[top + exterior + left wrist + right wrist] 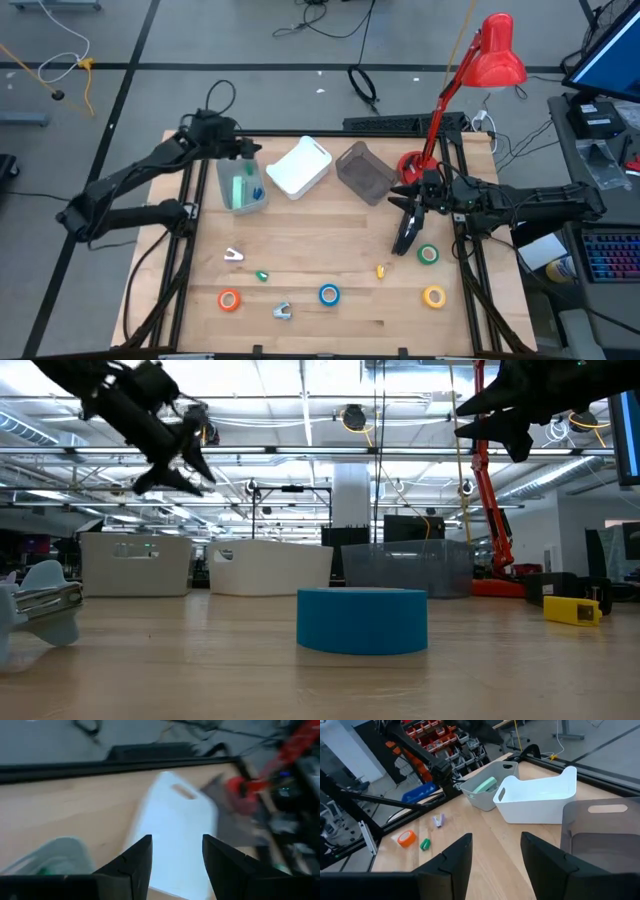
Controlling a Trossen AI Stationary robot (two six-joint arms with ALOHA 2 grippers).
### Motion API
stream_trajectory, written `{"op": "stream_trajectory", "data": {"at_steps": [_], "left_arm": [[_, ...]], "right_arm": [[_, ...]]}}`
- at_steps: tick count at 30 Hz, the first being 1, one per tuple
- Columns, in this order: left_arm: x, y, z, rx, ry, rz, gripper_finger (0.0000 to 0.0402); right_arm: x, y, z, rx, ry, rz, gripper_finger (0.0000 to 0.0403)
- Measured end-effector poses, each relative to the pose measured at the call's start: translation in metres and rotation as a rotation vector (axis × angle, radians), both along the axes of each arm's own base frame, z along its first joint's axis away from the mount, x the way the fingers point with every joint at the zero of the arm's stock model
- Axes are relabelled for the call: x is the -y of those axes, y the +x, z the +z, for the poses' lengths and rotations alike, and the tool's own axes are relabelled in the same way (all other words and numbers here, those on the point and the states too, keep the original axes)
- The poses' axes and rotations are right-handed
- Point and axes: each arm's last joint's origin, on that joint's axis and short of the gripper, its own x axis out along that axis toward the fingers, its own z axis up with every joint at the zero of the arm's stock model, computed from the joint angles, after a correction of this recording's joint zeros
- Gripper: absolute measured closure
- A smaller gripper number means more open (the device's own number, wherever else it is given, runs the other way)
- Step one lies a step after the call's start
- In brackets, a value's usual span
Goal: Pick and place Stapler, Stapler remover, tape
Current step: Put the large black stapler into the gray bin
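Wooden table [330, 260] fills the middle of the high view, with three bins along its upper edge: a grey bin [240, 185], a white bin [299, 166] and a dark bin [364, 172]. Left gripper [250, 150] hangs above the grey bin with its jaws apart and empty. Right gripper [404, 240] is at the right side, jaws apart and empty, just beside the green tape [429, 254]. Orange tape [229, 299], blue tape [329, 294] and yellow tape [434, 296] lie along the lower part of the table.

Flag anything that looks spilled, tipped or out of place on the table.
Nothing stands out. The three bins sit upright at the back, and the tape rolls and small tools lie scattered singly across the table, none broken or spilled.
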Motion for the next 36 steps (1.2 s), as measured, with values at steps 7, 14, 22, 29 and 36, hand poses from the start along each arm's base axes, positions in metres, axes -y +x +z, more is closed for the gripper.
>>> {"op": "stream_trajectory", "data": {"at_steps": [7,14,22,29,36], "left_arm": [[0.037,-0.006,0.028,0.144,0.072,-0.097,0.0227],[0.070,-0.005,0.044,0.247,0.123,-0.188,0.0227],[0.092,0.003,0.047,0.257,0.158,-0.179,0.0227],[0.103,0.008,0.046,0.241,0.162,-0.166,0.0227],[0.107,0.007,0.042,0.196,0.172,-0.146,0.0227]], "right_arm": [[0.000,0.000,-0.001,-0.028,-0.062,0.021,0.0243],[-0.007,-0.002,-0.006,-0.088,-0.105,0.075,0.0243],[-0.014,-0.002,0.000,-0.281,-0.004,0.091,0.0255],[-0.022,0.004,0.005,-0.567,0.166,0.119,0.0279],[-0.027,0.004,-0.010,-0.831,0.442,0.102,0.0296]]}}
